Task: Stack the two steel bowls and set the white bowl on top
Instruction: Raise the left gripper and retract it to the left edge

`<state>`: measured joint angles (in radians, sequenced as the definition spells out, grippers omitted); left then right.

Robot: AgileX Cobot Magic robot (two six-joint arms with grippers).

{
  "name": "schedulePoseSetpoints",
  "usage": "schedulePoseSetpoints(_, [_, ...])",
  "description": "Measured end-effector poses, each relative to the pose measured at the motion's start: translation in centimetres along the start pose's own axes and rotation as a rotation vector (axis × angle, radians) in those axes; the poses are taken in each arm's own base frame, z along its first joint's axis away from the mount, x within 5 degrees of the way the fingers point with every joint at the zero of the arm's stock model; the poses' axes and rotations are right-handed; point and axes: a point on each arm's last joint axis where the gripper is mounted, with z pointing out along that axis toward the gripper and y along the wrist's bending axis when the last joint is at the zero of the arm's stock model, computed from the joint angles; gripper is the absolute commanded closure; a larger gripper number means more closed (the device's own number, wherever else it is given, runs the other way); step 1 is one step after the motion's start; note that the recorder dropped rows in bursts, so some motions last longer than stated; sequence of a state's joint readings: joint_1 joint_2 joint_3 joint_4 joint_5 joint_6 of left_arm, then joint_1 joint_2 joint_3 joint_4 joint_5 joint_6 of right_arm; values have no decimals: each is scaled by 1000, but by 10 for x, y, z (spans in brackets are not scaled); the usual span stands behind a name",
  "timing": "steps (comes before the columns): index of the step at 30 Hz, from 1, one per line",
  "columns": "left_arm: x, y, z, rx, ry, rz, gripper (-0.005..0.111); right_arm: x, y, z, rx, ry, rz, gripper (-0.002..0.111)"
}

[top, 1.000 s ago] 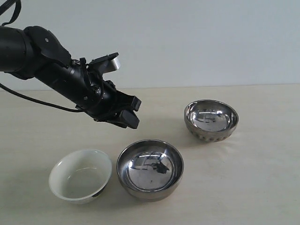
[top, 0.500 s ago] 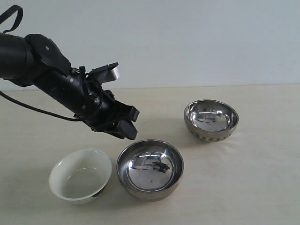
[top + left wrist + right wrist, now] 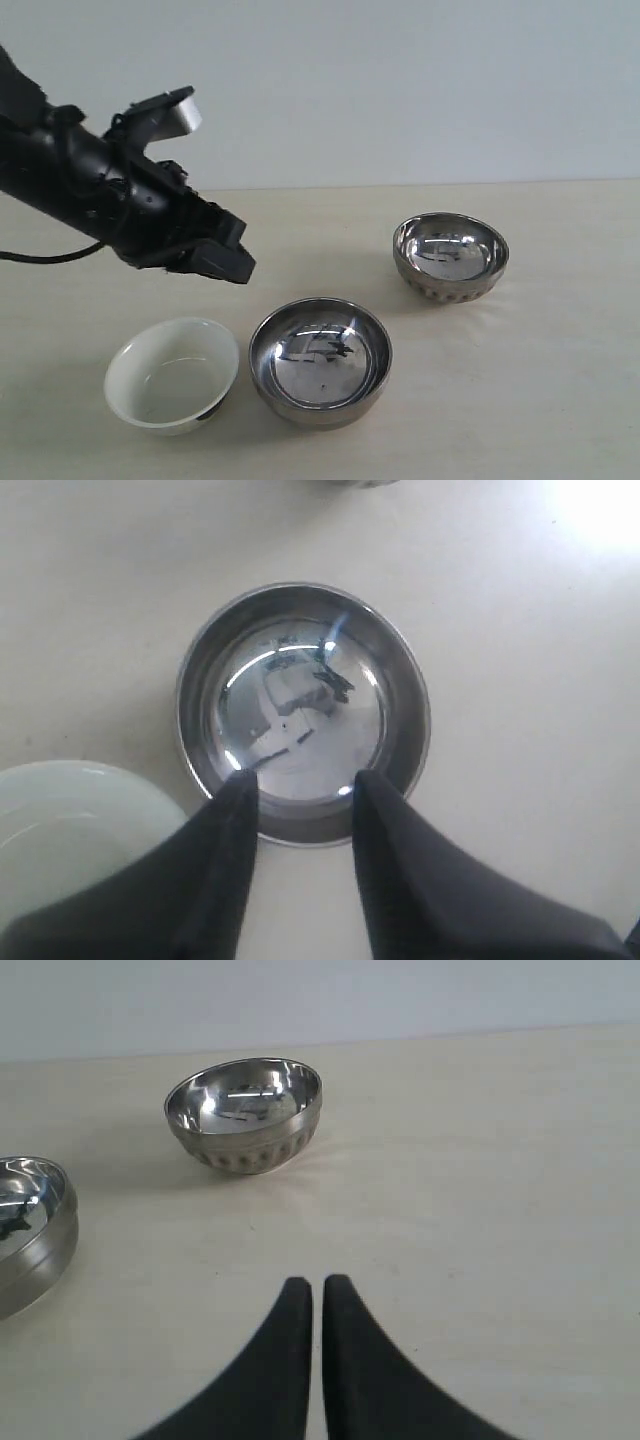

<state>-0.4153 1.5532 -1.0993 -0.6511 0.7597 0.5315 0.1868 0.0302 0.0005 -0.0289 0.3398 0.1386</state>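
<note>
Left gripper (image 3: 228,262) spread, empty, 10 o'clock of smooth steel bowl (image 3: 320,360); white bowl (image 3: 172,375) at its 9 o'clock; right gripper (image 3: 317,1282) pressed together

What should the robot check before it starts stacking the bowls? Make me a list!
1. Left gripper open and empty: ok.
2. Right gripper shut, holding nothing: ok.
3. Smooth steel bowl upright, empty: ok.
4. Ribbed steel bowl upright, empty, standing alone: ok.
5. White bowl upright, nothing inside: ok.
6. White bowl not touching the smooth steel bowl: cannot tell, they sit very close.
</note>
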Motion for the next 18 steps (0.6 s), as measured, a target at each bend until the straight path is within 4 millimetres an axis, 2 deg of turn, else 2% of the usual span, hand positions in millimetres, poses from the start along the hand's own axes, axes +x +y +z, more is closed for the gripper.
schedulePoseSetpoints(5, [25,-16,-39,-26,-77,31,75,0,0,0,0,0,0,108])
schedulePoseSetpoints(9, [45,-25,-62,-47,-184,1,75,0,0,0,0,0,0,108])
schedulePoseSetpoints(13, [71,-31,-78,-60,-261,-13,75,0,0,0,0,0,0,108])
schedulePoseSetpoints(18, [101,-37,-86,-42,-306,-37,75,0,0,0,0,0,0,108])
